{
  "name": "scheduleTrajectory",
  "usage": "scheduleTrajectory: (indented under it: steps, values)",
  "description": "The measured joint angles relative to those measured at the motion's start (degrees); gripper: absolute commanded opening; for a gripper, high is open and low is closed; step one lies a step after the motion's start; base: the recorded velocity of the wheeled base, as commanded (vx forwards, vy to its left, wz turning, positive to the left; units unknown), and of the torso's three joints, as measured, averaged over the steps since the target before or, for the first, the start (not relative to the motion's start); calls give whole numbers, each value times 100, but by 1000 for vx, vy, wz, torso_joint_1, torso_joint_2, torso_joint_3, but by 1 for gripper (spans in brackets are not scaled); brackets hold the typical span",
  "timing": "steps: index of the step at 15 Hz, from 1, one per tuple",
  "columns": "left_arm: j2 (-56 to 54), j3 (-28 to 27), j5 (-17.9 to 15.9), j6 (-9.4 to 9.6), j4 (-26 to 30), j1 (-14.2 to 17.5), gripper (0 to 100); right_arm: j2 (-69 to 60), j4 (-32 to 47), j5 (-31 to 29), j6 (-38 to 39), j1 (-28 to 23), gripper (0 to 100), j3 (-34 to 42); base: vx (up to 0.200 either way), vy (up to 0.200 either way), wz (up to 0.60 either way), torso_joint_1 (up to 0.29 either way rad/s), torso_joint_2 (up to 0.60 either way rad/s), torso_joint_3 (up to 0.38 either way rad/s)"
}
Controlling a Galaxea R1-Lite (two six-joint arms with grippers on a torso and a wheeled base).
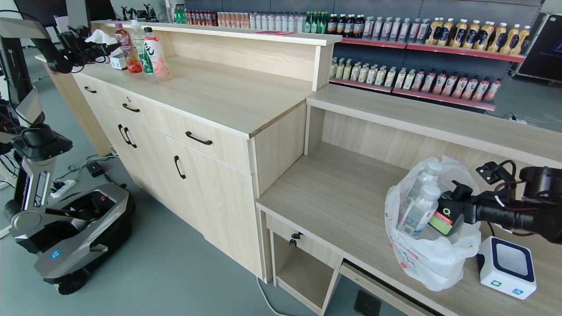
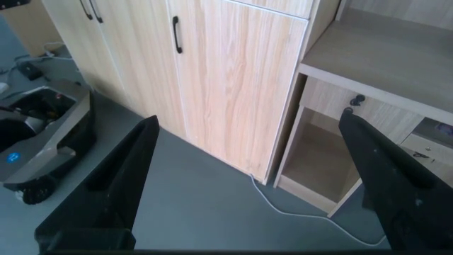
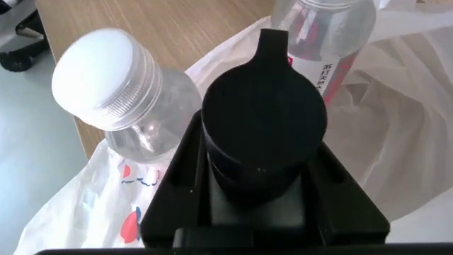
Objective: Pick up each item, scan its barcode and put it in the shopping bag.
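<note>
A white plastic shopping bag stands open on the low wooden desk, near its front right. Two clear bottles with white caps stand inside it. My right gripper is at the bag's mouth, shut on a black-capped bottle with a green and red label. In the right wrist view the black cap sits in my right gripper, with a clear bottle and the bag beside it. My left gripper hangs open over the grey floor before the cabinet.
A white barcode scanner sits right of the bag. Three drink bottles stand far left on the tall counter. Shelves of bottles line the back wall. A grey wheeled machine and cables lie on the floor at left.
</note>
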Motion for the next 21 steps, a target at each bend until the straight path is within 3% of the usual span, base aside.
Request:
scheduleTrajectory:
  steps: [5,21]
  values:
    - [0,0,0,2,0,0,100,218,-2,11,-919,-229,0,0,0,0,0,0,0,0]
    - [0,0,-2,0,0,0,100,588,-221,38,-1253,-425,0,44,0,0,0,0,0,0]
